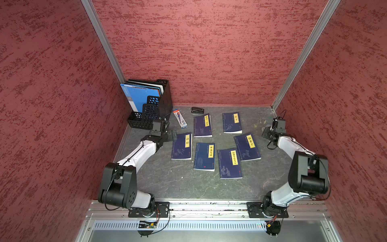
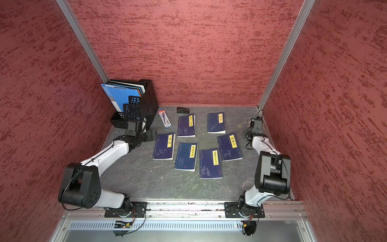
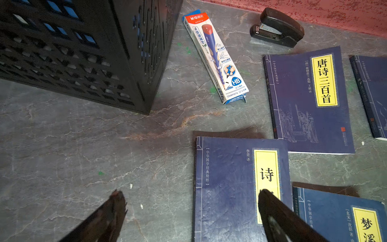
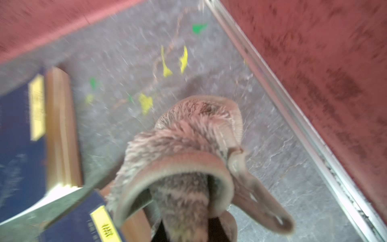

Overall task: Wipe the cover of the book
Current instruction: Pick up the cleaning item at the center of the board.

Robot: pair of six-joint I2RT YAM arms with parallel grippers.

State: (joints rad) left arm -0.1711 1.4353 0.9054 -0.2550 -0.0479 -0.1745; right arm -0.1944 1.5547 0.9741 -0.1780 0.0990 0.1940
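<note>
Several dark blue books with yellow title labels lie flat on the grey table. My left gripper (image 1: 172, 135) (image 3: 190, 192) is open and low over the left edge of the leftmost book (image 1: 181, 146) (image 3: 226, 188); one fingertip is above its yellow label, the other above bare table. At the far right, beside the wall, my right gripper (image 1: 265, 133) (image 4: 188, 230) is shut on a fluffy pinkish-grey cloth (image 4: 188, 142), which bunches out of the jaws. Near it lie two books (image 4: 79, 220) (image 4: 14, 146); this wrist view is blurred.
A black mesh file rack (image 1: 150, 104) holding blue folders stands at the back left. A pencil box (image 1: 180, 118) and a black stapler (image 1: 197, 110) lie near the back wall. Red walls close three sides, and a metal rail (image 1: 209, 206) runs along the front.
</note>
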